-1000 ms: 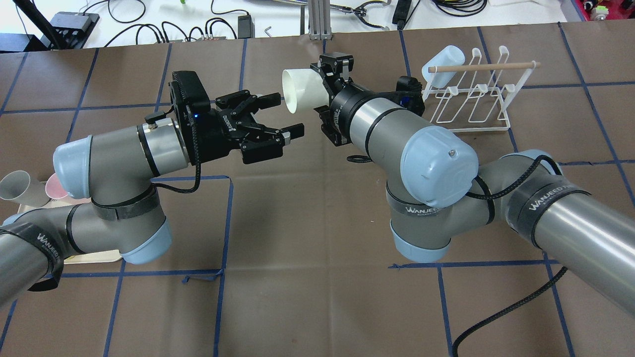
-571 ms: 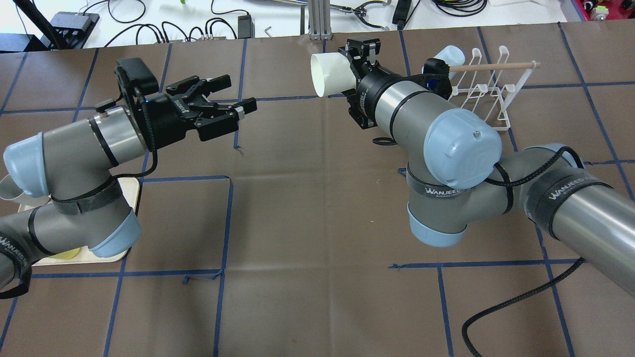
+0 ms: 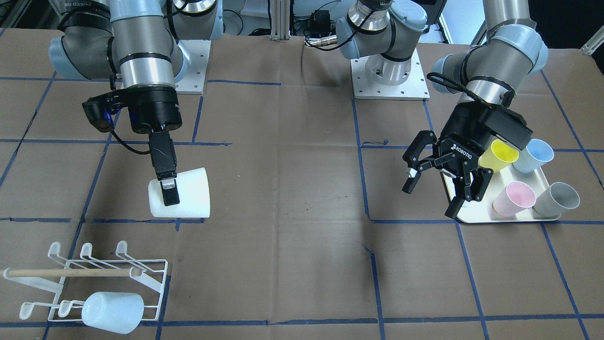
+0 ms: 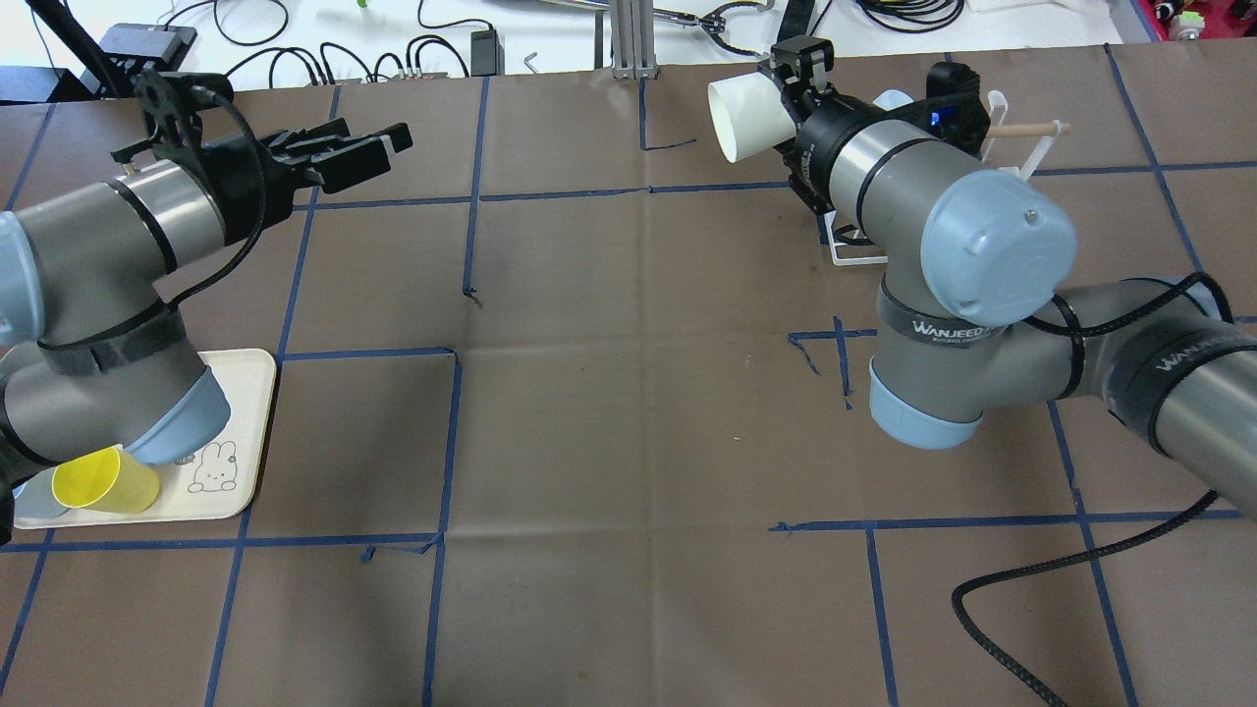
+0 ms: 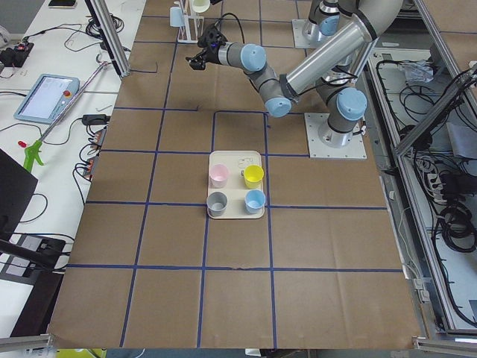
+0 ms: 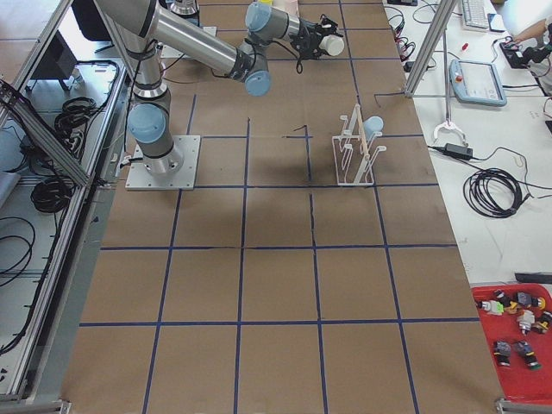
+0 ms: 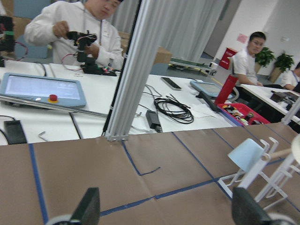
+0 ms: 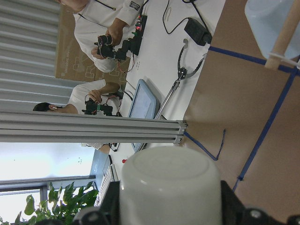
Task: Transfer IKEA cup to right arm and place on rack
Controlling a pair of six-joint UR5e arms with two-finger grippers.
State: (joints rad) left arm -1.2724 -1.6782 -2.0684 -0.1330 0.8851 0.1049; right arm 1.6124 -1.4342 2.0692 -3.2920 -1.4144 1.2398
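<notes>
My right gripper [image 3: 166, 191] is shut on a white cup [image 3: 181, 193], held on its side above the table. From overhead the cup [image 4: 738, 118] points its mouth left, just left of the white wire rack [image 4: 1026, 147], which my right arm mostly hides. The rack [image 3: 141, 276] lies front-left in the front-facing view, with a pale blue cup [image 3: 113, 311] on one prong. The right wrist view shows the white cup [image 8: 171, 187] between the fingers. My left gripper [image 3: 432, 198] is open and empty, far from the cup, beside the tray; overhead it [image 4: 373, 152] is at far left.
A cream tray [image 3: 472, 218] holds a yellow cup [image 3: 500, 153], a blue cup [image 3: 535, 156], a pink cup [image 3: 514, 198] and a grey cup [image 3: 559, 200]. Cables and equipment line the table's far edge [image 4: 442, 49]. People sit beyond it in the left wrist view.
My left gripper, open, has drawn back left and away from the cup. My right arm has carried the white cup right and farther back, up to the rack.
</notes>
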